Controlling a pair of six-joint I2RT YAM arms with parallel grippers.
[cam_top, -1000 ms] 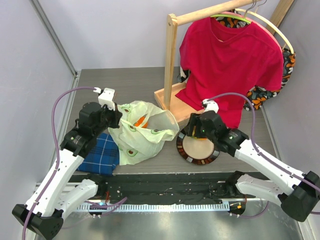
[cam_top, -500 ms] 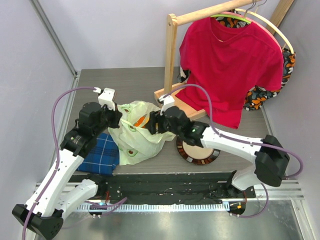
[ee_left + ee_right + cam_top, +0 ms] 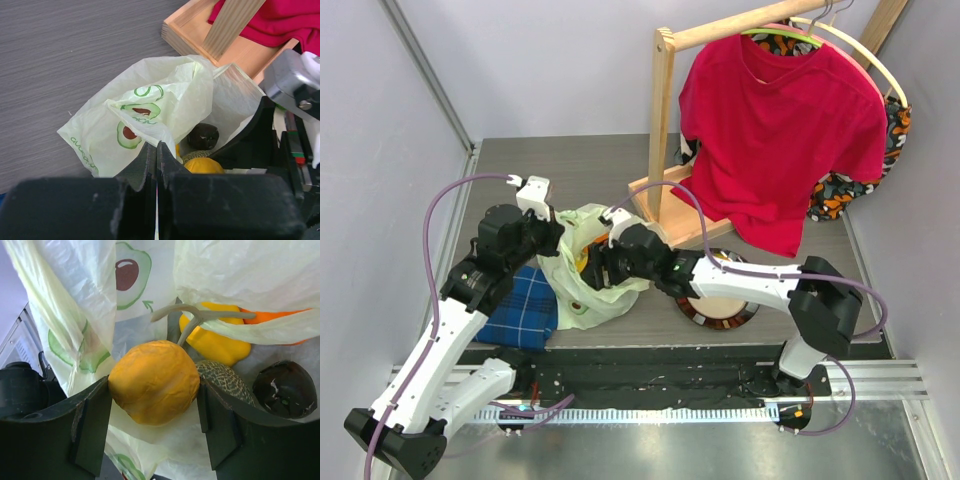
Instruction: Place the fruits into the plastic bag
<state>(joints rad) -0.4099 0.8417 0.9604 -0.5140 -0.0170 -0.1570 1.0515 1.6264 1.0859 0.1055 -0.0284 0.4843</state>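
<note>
The pale yellow-green plastic bag (image 3: 605, 290) with avocado prints lies open on the table, also in the left wrist view (image 3: 150, 105). My left gripper (image 3: 156, 150) is shut on the bag's rim and holds it up. My right gripper (image 3: 154, 405) is inside the bag's mouth, shut on a small orange (image 3: 154, 382); it also shows from above (image 3: 595, 265). Inside the bag lie the yellow pepper-like piece (image 3: 215, 342), the netted melon (image 3: 225, 380), the dark purple piece (image 3: 285, 389) and another orange (image 3: 275, 317). The green piece is hidden.
A dark round plate (image 3: 720, 312) with patterned rim sits right of the bag. A blue plaid cloth (image 3: 525, 305) lies under the left arm. A wooden rack base (image 3: 665, 205) with a red shirt (image 3: 780, 120) stands behind.
My right gripper has moved left from the plate to the bag, carrying the small orange into the bag's mouth. The left gripper has kept hold of the bag rim.
</note>
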